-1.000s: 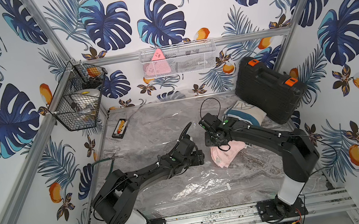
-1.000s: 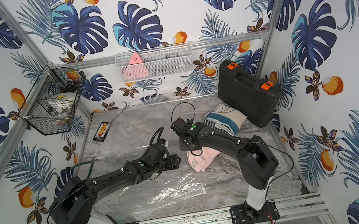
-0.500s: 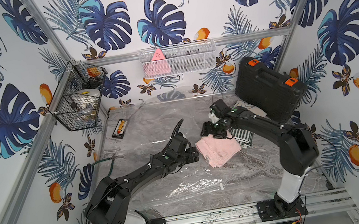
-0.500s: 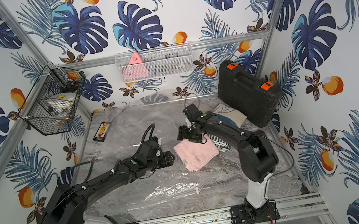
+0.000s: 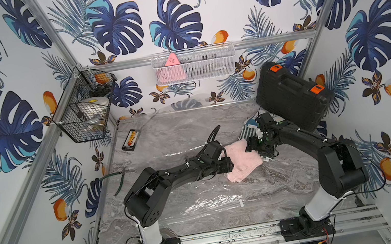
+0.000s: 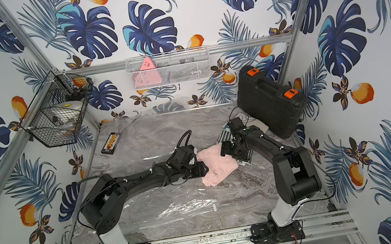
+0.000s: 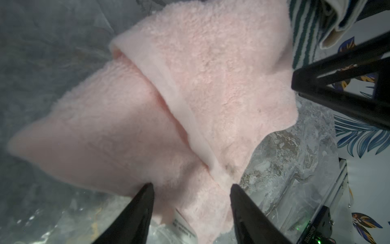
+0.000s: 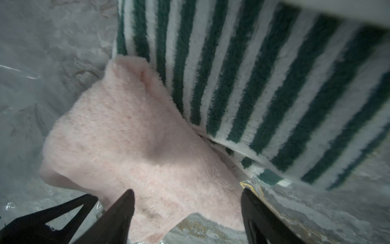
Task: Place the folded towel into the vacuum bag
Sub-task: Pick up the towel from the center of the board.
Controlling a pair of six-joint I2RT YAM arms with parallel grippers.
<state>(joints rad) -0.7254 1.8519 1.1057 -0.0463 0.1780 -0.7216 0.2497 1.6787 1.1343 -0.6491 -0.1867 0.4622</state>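
Marble tabletop point(image 5: 180, 136): towel point(image 5: 242, 159) diagonal (folded)

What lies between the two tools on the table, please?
The pink towel, folded, lies between the left tool and right tool, seen in both top views.

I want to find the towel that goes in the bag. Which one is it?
Look at the grey marble table, in the middle between the two black robot arms. The pink towel lies there, fluffy and plain pink, unlike the green-and-white striped towel beside it.
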